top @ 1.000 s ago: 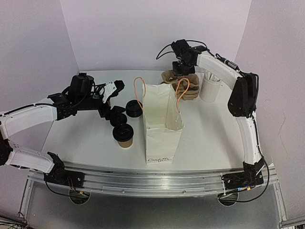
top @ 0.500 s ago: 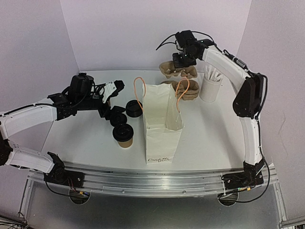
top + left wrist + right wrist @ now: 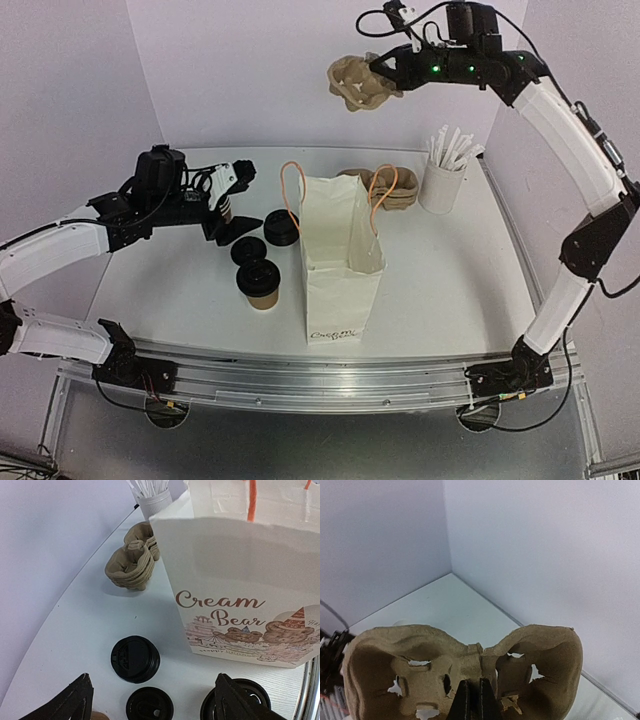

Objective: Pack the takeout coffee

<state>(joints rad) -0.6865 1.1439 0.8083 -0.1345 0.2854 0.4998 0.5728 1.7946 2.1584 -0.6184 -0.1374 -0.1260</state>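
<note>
The takeout coffee (image 3: 261,284), a small brown cup with a black lid, stands on the table left of the white paper bag (image 3: 341,255). In the left wrist view its lid (image 3: 207,709) is partly hidden behind my right-hand finger. My left gripper (image 3: 232,203) (image 3: 154,680) hovers open behind the coffee, above loose black lids, holding nothing. High above the back of the table, my right gripper (image 3: 388,72) (image 3: 476,697) is shut on the middle ridge of a brown pulp cup carrier (image 3: 355,82) (image 3: 420,660).
Two black lids (image 3: 281,228) (image 3: 248,250) lie between the coffee and my left gripper. A stack of pulp carriers (image 3: 388,187) (image 3: 131,562) sits behind the bag. At the back right stands a white cup of stirrers (image 3: 441,180). A brown cup edge (image 3: 100,715) shows by my left finger.
My right arm has lifted one pulp carrier off the stack and raised it high above the back of the table. My left gripper has shifted slightly back, still open.
</note>
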